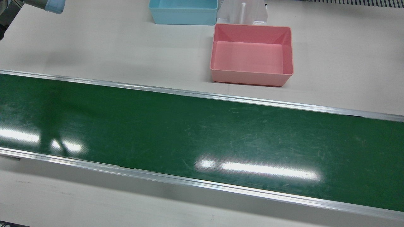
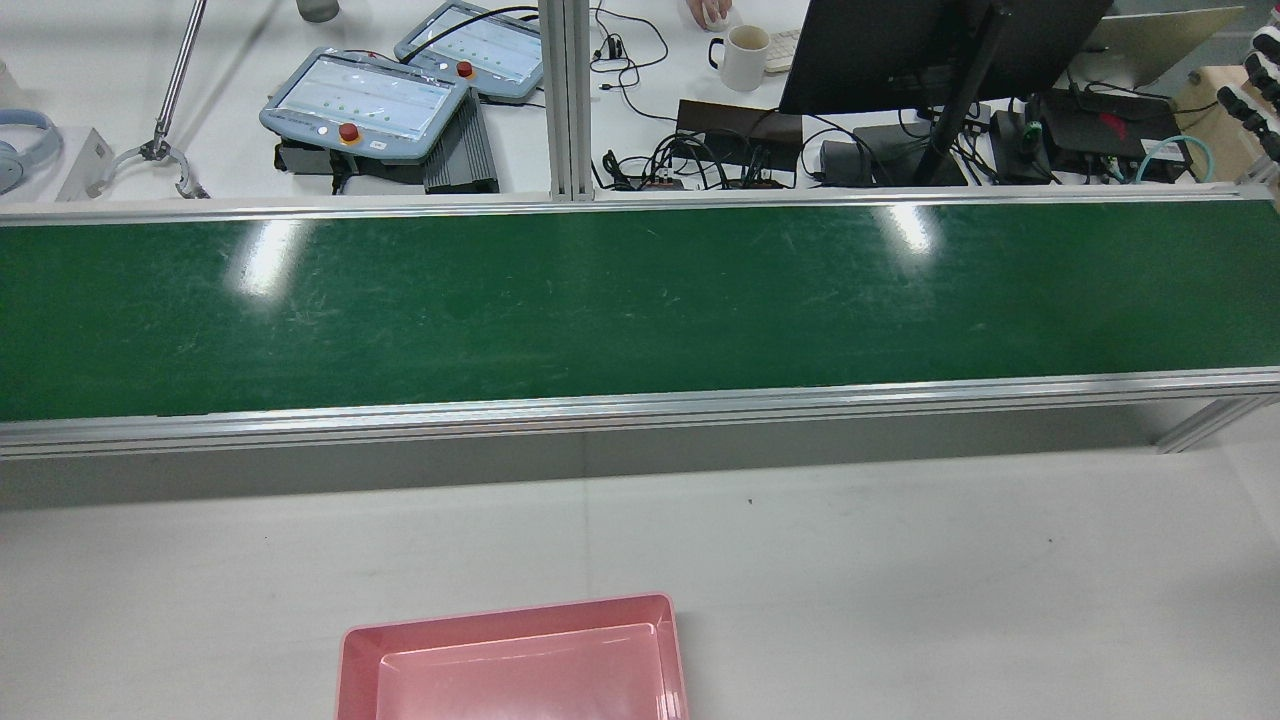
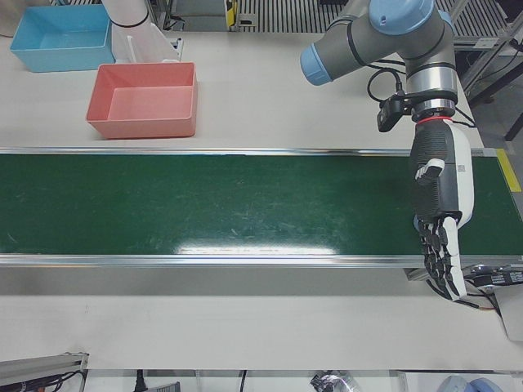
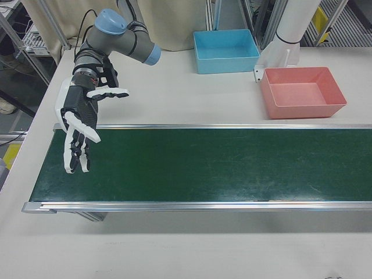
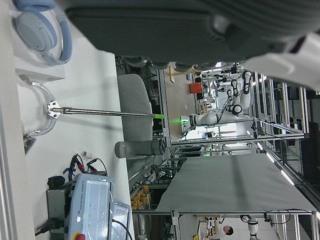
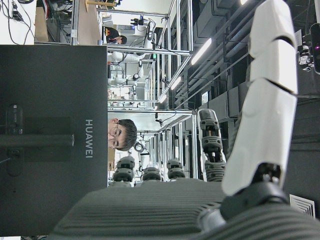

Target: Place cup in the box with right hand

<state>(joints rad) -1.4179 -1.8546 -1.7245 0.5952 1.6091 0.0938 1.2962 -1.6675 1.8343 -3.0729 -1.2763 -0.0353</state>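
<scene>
A bare green conveyor belt (image 1: 202, 132) runs the full width of the white worktop (image 1: 94, 47), framed by two aluminium rails. No cup shows on the belt. The right robot hand (image 4: 78, 131) hangs over one end of the belt, fingers spread, holding nothing. The left robot hand (image 3: 441, 220) hangs over the opposite end, fingers extended and empty. Beyond the belt sit two boxes: one pink box (image 1: 252, 53) and, farther back, one blue box (image 1: 183, 11).

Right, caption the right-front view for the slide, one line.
Right hand open above the end of the bare green conveyor belt, no cup in sight; pink box and blue box wait on the table behind.
</scene>
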